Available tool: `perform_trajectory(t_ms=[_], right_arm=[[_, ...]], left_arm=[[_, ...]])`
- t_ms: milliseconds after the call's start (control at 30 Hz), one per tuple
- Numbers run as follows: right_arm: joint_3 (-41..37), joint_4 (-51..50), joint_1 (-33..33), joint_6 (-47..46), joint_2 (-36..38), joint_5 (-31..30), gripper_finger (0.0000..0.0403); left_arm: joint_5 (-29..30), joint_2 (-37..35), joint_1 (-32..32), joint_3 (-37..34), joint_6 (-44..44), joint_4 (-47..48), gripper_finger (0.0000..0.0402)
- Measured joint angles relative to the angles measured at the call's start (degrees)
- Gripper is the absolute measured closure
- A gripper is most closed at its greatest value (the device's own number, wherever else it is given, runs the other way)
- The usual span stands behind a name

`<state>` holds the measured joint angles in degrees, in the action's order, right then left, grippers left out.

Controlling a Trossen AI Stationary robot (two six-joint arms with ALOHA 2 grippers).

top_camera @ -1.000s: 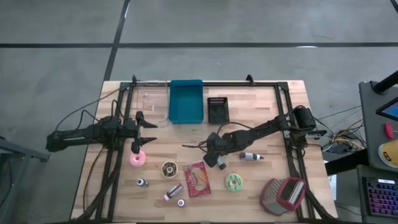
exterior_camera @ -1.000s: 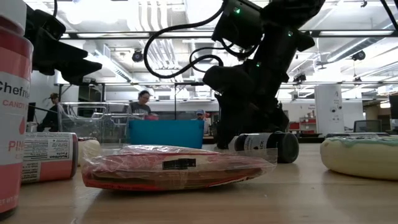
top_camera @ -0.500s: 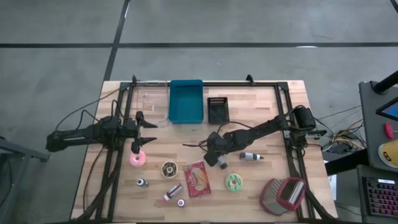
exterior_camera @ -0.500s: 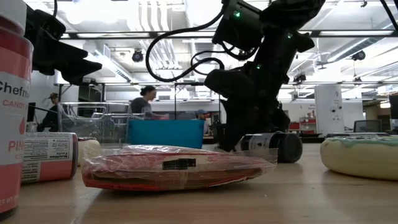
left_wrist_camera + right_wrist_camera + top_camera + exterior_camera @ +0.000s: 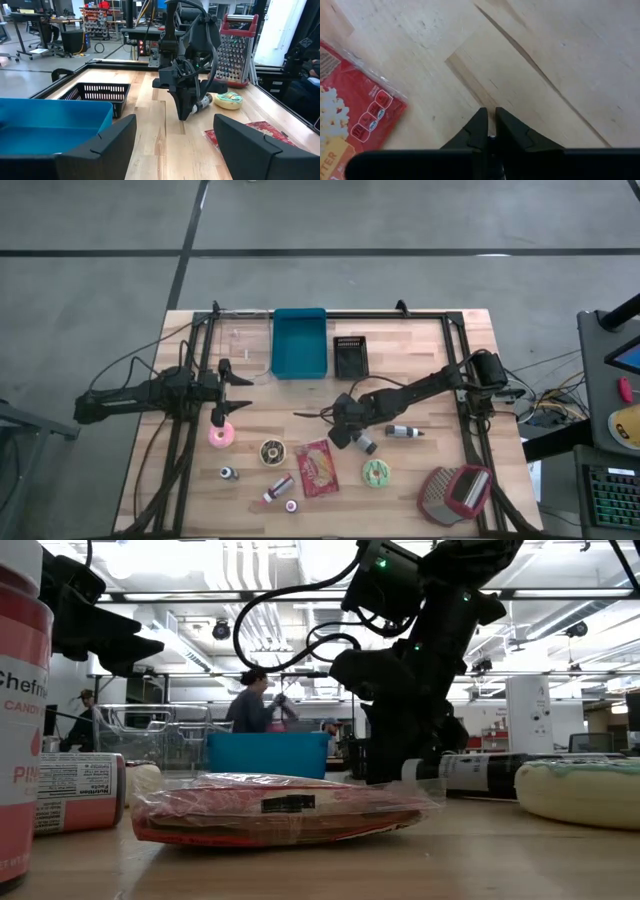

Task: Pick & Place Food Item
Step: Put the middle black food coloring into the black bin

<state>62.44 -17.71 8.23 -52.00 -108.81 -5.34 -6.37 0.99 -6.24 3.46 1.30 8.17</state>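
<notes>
Because the right pincer (image 5: 491,134) is pressed together on nothing just beside the popcorn packet (image 5: 318,467), the small bottle (image 5: 365,444) lies free; left pincer (image 5: 172,137) spread, waiting

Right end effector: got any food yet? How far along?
Done: nothing; the bin looks empty. In hand: the right end effector is shut on nothing, over bare wood beside the popcorn bag. To do: grasp an item and place it. The left end effector waits open.
</notes>
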Motion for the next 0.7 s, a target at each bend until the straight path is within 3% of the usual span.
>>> perform_trajectory(t_ms=[700], right_arm=[[0.06,0.25,-0.34,1.77,0.48,-0.84,0.0384]], left_arm=[[0.0,0.0,0.01,0.0,0.01,-0.01,0.0129]])
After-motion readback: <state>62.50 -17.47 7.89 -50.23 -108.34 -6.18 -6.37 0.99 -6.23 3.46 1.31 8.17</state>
